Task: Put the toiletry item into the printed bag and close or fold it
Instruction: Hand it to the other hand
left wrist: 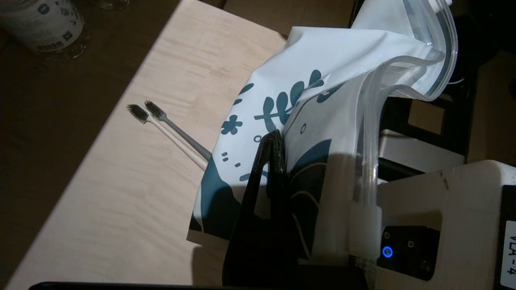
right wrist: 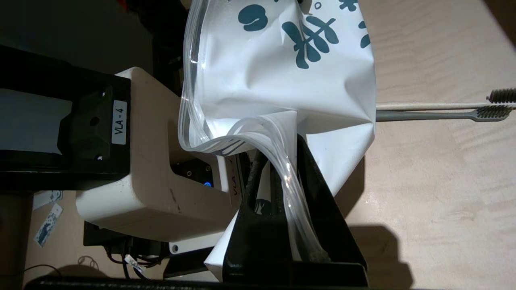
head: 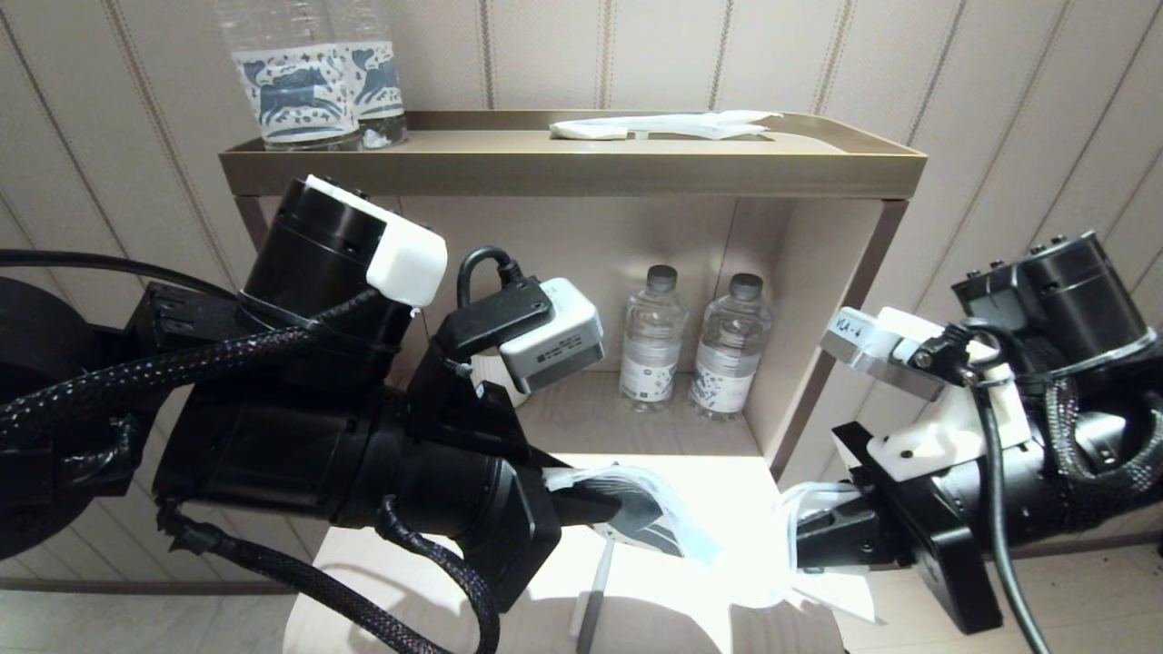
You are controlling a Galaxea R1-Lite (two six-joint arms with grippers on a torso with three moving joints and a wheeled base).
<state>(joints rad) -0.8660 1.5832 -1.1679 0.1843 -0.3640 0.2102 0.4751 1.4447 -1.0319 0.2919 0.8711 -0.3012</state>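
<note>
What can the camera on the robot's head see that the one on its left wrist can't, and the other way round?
Only the head view shows the shelf unit, the white wrapped packet on its top and both arms whole. Only the left wrist view shows the two toothbrushes' bristle heads, lying on the table side by side, their handles running under the printed bag. Both show that bag held up between the left gripper and the right gripper, each shut on it.
</note>
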